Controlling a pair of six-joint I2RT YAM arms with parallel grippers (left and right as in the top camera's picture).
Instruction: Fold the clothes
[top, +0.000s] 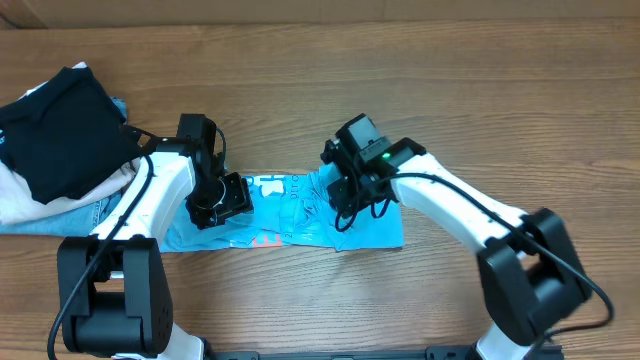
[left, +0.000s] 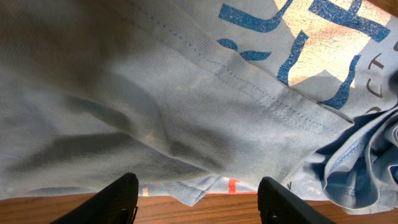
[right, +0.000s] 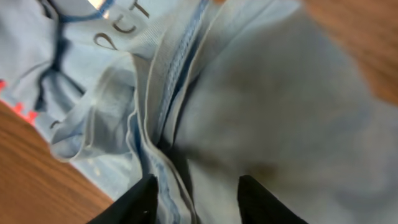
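Observation:
The clothes, a light sky-blue T-shirt (top: 300, 215) with white and pink lettering, lie bunched in a long strip across the middle of the table. My left gripper (top: 215, 205) hovers over the strip's left end. In the left wrist view it (left: 198, 202) is open, and only a small corner of the shirt's hem (left: 193, 190) lies between the black fingers (left: 121, 199). My right gripper (top: 345, 205) is down on the strip's right part. In the right wrist view it (right: 198, 199) straddles bunched folds and a seam of the shirt (right: 174, 93), with the jaws apart and the picture blurred.
At the left edge of the table a black folded garment (top: 60, 130) lies on top of folded blue jeans (top: 70, 215) and a pale cloth (top: 18, 200). Bare wooden tabletop (top: 500, 100) surrounds the shirt.

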